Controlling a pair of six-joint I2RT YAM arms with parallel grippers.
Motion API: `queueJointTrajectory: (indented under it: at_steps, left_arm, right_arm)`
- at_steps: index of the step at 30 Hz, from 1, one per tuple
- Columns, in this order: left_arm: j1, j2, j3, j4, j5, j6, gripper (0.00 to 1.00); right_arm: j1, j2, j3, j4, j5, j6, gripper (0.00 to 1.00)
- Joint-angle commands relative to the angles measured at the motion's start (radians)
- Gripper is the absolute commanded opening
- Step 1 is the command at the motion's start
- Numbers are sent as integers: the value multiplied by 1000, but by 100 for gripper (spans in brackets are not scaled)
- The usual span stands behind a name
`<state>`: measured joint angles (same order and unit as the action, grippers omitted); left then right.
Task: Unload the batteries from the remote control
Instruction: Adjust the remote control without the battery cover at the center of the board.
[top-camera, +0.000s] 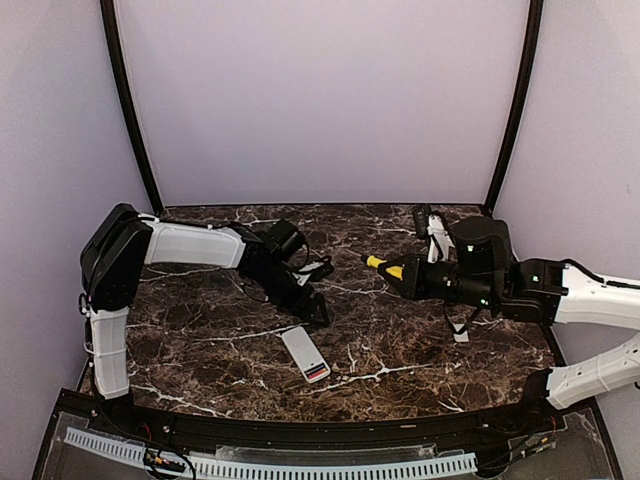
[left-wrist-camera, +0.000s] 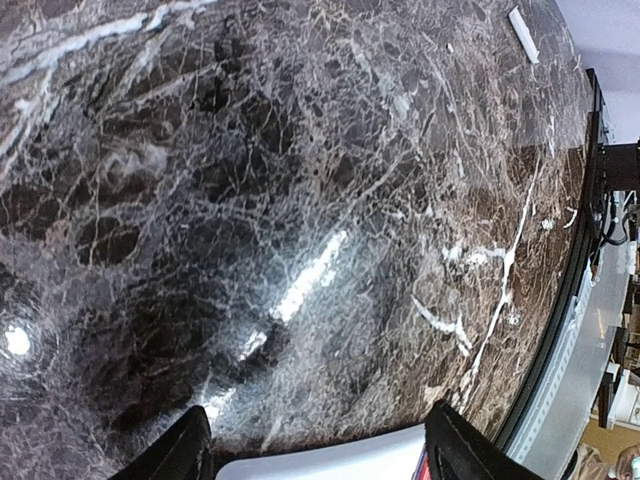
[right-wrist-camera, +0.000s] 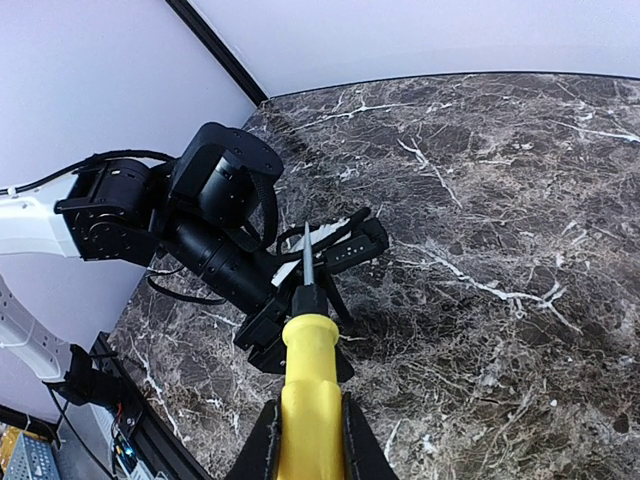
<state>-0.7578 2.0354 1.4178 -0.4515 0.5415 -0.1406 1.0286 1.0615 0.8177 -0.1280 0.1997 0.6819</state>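
The left tool (left-wrist-camera: 318, 420) stands spread wide, its fingers (left-wrist-camera: 185, 450) just beyond the white remote (top-camera: 305, 353) at its far end; whether they touch it I cannot tell. The right tool (right-wrist-camera: 308, 440) is pinching the yellow handle of a screwdriver (right-wrist-camera: 310, 380), held off the tabletop (top-camera: 400, 350) with the blade aimed at the left arm. The tabletop is glossy dark marble veined white, with pale lilac walls around it. The batteries (top-camera: 317, 372) sit in the remote's near end, showing as a red and dark strip
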Motion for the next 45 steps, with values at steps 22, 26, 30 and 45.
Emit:
queueJointTrajectory:
  at_steps: [22,26,30,45]
  left_arm:
    - [-63,-113,-149,-88,-4,12,72]
    - [-69,-149,-195,-71,6,9,72]
    - [-88,-172,-233,-55,28,6,72]
    - [-189,-281,-321,-25,-136,-52,73]
  right_arm:
    - [6,1,-5,13,7,20,0]
    - [6,8,-5,15,4,22,0]
    - [6,15,-2,16,-3,25,0]
    - [6,40,11,37,-23,8,0]
